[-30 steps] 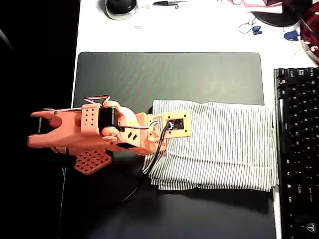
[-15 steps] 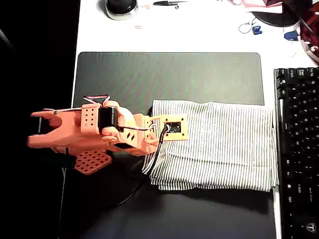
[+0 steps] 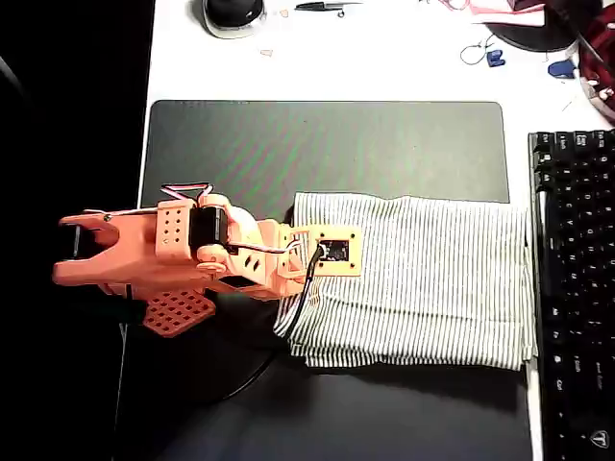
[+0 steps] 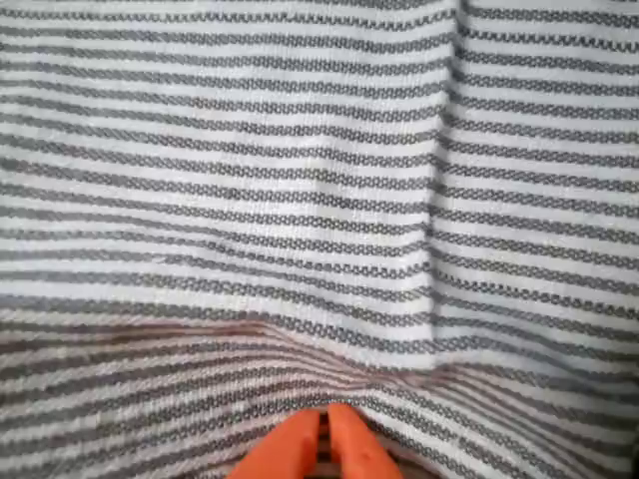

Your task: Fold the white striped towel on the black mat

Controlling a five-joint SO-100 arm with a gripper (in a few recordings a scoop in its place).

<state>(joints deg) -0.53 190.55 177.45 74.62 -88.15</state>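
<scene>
**Claw pressed into the towel's left edge**

The white striped towel (image 3: 423, 279) lies folded on the black mat's (image 3: 327, 144) right half, beside the keyboard (image 3: 575, 288). The claw (image 4: 327, 451), fingertips clenched together, touches the cloth, which puckers around it.

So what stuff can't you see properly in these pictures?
- Overhead view: the arm covers the white striped towel's left edge and the gripper.
- Wrist view: the gripper tips touch; cloth pinched or not is unclear.
- Overhead view: the keyboard is cut off at right.
</scene>
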